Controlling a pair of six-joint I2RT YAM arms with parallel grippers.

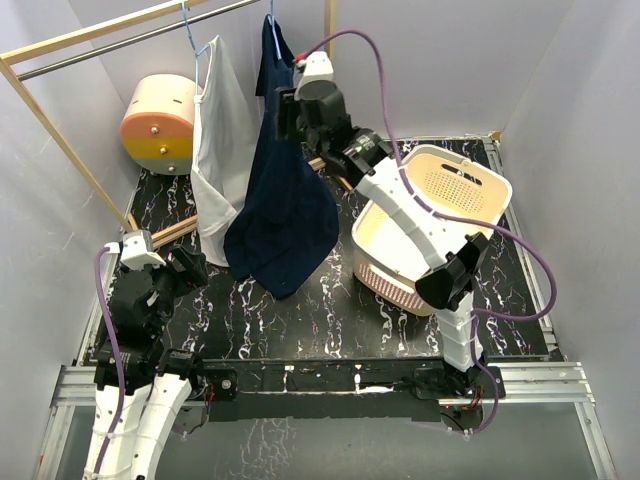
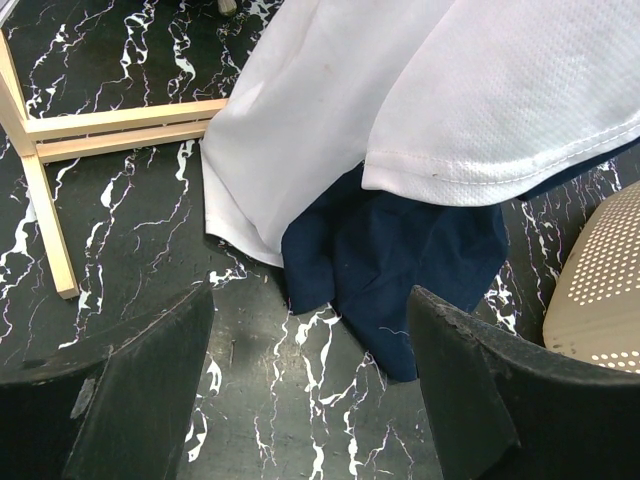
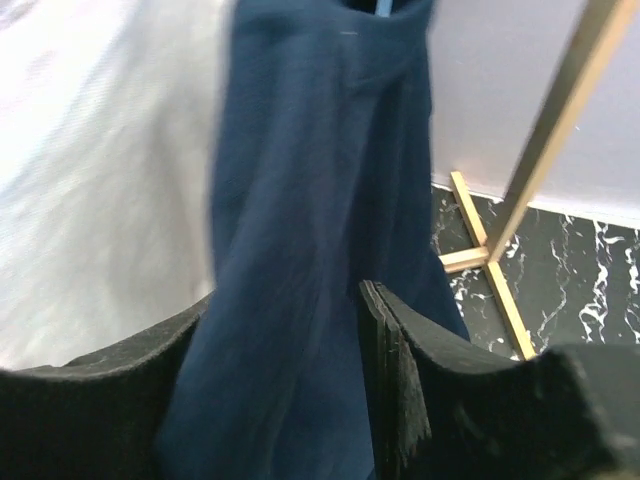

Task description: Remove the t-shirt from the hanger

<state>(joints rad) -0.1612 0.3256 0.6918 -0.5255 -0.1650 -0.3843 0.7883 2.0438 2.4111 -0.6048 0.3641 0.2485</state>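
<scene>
**Item: navy t-shirt** [image 1: 285, 215]. Soft dark knit that hangs from the metal rail [image 1: 120, 45]. Its hem trails onto the black, white-veined marble desk [image 1: 330, 320].

**Right hand** [image 1: 285, 112]. Raised to the upper part of the navy t-shirt. The right wrist view shows a gathered fold of the cloth filling the gap between the black fingers [image 3: 100, 400], not yet pinched. That picture is blurred. It also shows a sliver of blue hanger at the neck.

**Left hand** [image 2: 310, 400]. Spread wide with nothing between its blunt black fingers, well above the desk and near the shirts' hems.

**White garment** [image 1: 222, 150]. Hangs on a thin light-blue wire hanger [image 1: 200, 55], just left of the navy t-shirt and touching it. Only the left wrist view shows its fine mesh weave and stitched hem, with the navy cloth pooled beneath.

**Wooden frame** [image 1: 60, 130]. Pale square-section timber that carries the rail. Its foot lies flat on the desk.

**Basket** [image 1: 385, 270]. Cream plastic with rounded corners and perforated walls, to the right of the shirts.

**Round container** [image 1: 160, 122]. Cream and orange, at the rear left. It appears in the top view only.
</scene>
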